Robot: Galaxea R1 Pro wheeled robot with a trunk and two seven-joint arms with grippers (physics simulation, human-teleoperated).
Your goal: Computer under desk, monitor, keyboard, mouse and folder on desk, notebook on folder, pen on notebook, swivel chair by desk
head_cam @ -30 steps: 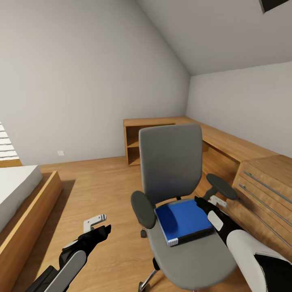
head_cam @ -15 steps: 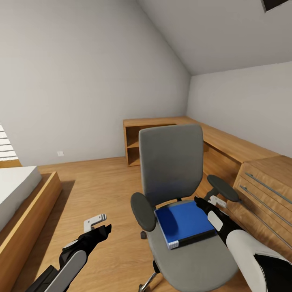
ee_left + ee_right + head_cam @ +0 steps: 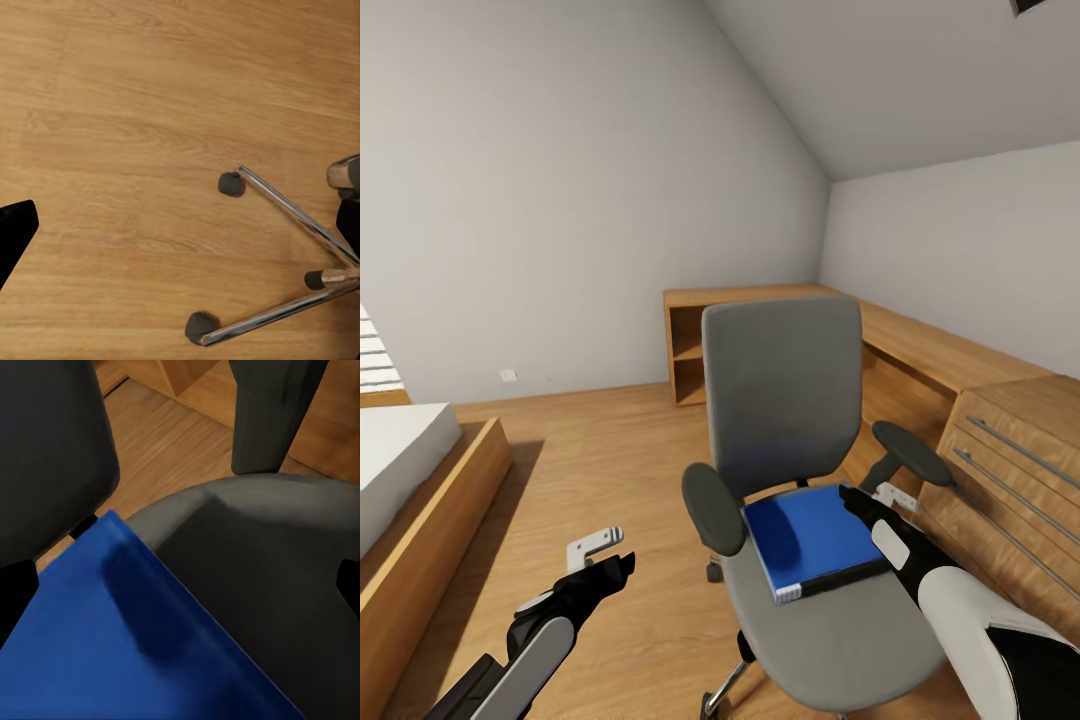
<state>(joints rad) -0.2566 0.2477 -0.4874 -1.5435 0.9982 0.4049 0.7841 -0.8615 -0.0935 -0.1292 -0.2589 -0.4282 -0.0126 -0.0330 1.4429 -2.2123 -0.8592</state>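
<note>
The swivel chair [image 3: 780, 390] stands in the middle of the bedroom floor, its grey back facing me and black armrests at both sides. On its seat lies the blue folder [image 3: 810, 535], flat, with a black edge toward me, white only at its left corner. My right gripper [image 3: 880, 497] hovers open at the folder's right edge, just inside the right armrest. The right wrist view looks down on the folder [image 3: 112, 637] and the grey seat [image 3: 255, 562] between widely spread fingers. My left gripper [image 3: 597, 548] hangs open over bare floor left of the chair. The left wrist view has the chair's chrome base [image 3: 289, 214] and casters.
Light oak drawers with long bar handles [image 3: 1010, 470] stand close on the chair's right. A low oak shelf unit [image 3: 730, 340] runs along the far wall and round the corner. A bed with a wooden frame [image 3: 420, 510] is at the left, with plank floor [image 3: 600, 460] between it and the chair.
The whole picture has shifted slightly upward, so the camera moved. Both grippers keep their places and stay open; the folder still lies on the seat.
</note>
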